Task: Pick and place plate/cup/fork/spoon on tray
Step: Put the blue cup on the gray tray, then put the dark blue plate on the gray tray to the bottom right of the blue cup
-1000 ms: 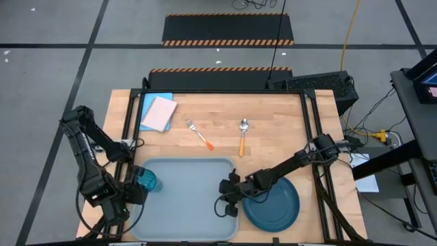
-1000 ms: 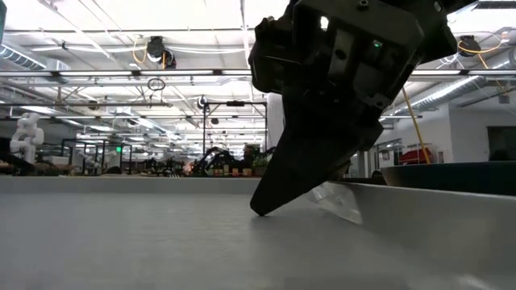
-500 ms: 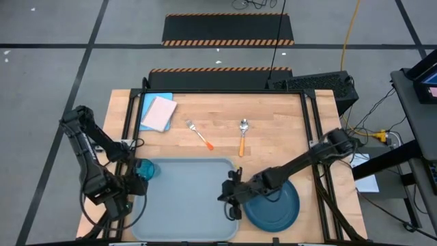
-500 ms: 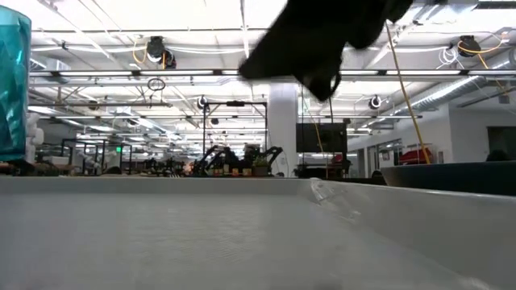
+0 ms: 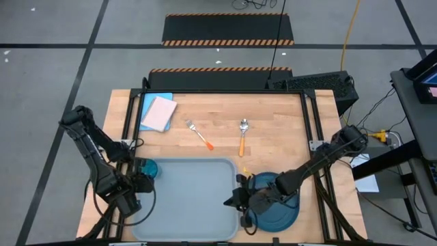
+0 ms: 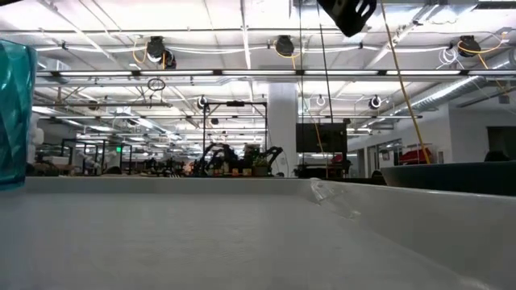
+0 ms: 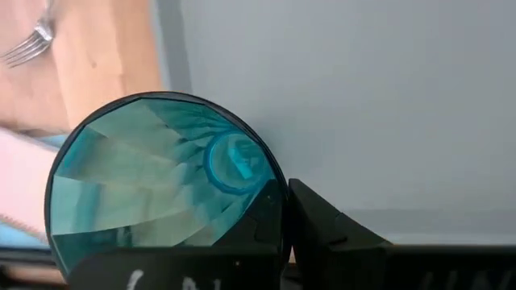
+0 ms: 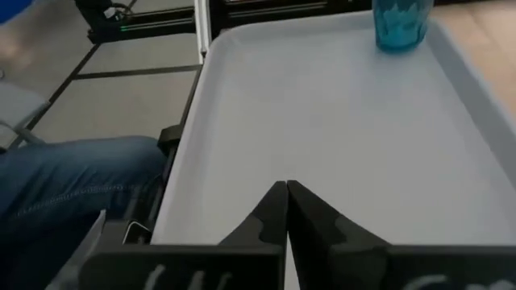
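Left gripper: the left gripper (image 7: 278,234) is pinched on the rim of the cup (image 7: 161,181), one finger inside the wall and one outside, at the tray's far-left corner.
Cup: the cup (image 5: 145,169) hangs or stands at the tray (image 5: 191,198) edge; from above it overlaps the rim, and I cannot tell whether its base touches the floor of the tray. In the low view the cup (image 6: 14,113) shows at the left edge, upright.
Right gripper: the right gripper (image 8: 286,211) has its fingers pressed together with nothing between them. It sits over the gap between the tray's right rim and the plate (image 5: 276,208), pointing across the tray.
Step in hand: by my reading, placing the cup on the tray, with the plate the right arm's concern.
Next move, left: the cup wants setting flat inside the rim, then the fingers parting and lifting straight up so the thin wall is not dragged over.
Next move, right: the fingers must part before they can take the plate's raised rim; the plate lies flat on the wood, just beside the tray, so the grip needs a low approach at its edge.
Left arm pose: folded tight at the table's left side, elbow out past the frame, forearm reaching in.
Right arm pose: stretched long and low from the right edge, lying across the plate.
Still waiting: the fork (image 5: 199,134) and spoon (image 5: 242,137) lie on the wood beyond the tray, well apart from both grippers.
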